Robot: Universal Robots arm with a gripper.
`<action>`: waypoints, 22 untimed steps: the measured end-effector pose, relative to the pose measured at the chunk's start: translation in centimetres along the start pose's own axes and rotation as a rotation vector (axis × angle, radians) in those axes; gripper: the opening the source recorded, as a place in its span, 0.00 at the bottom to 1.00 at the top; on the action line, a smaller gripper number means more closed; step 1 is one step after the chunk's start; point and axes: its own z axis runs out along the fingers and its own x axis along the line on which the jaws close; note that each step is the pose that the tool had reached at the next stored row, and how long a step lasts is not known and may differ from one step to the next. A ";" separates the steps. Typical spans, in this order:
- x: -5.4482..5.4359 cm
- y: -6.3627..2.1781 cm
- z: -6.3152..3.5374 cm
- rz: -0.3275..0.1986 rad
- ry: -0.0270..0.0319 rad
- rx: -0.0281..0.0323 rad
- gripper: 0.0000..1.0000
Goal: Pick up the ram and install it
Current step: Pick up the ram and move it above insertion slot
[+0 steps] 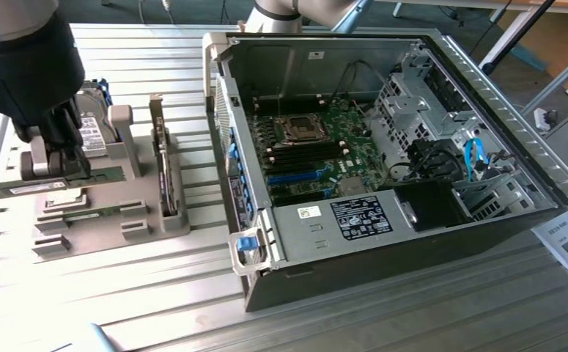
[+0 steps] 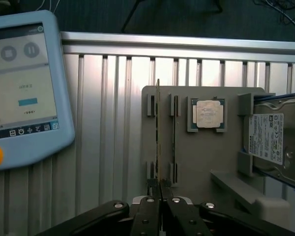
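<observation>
The ram is a thin green stick, and my gripper is shut on it near its middle. It hangs level just above the grey holder at the exterior view's left. From the wrist, the ram shows edge-on as a thin line running out from my shut gripper, over the holder's slots. A second stick stands in the neighbouring slot. The open PC case lies to the exterior view's right, its motherboard with long memory slots facing up.
The holder also carries a square silver processor and a hard drive with a white label. A teach pendant lies on the ribbed metal table beside the holder. The case walls rise between holder and motherboard.
</observation>
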 end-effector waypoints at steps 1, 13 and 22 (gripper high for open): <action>0.0 0.00 -0.18 0.000 -0.0001 0.0001 0.12; 0.0 0.01 -2.29 0.000 -0.0003 0.0003 0.12; -0.1 0.03 -2.79 0.000 -0.0001 0.0001 0.12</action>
